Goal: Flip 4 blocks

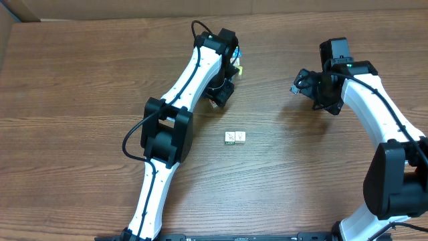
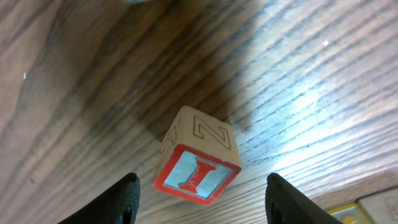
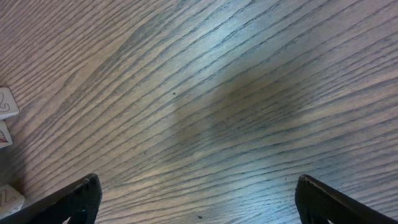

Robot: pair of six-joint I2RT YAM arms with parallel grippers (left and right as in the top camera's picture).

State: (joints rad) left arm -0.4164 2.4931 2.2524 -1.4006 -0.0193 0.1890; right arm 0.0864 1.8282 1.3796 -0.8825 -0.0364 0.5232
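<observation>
Honestly, I can't say how many are flipped yet. Two blocks [image 1: 235,137] sit touching, side by side, at the centre of the worktop [image 1: 80,80], and their prints are too small to read from overhead. A third block [image 2: 198,163], its red-framed I facing the wrist camera, looks tilted low in the left wrist view. It sits between the fingers of the left gripper [image 2: 199,210], which stand apart and touch nothing. The right gripper [image 3: 198,196] gapes wide over bare wood, holding nothing. The cut-off cubes [image 3: 5,102] at that view's left edge may include the fourth; I can't tell. Overhead, the left arm [image 1: 190,73] hides part of its block.
</observation>
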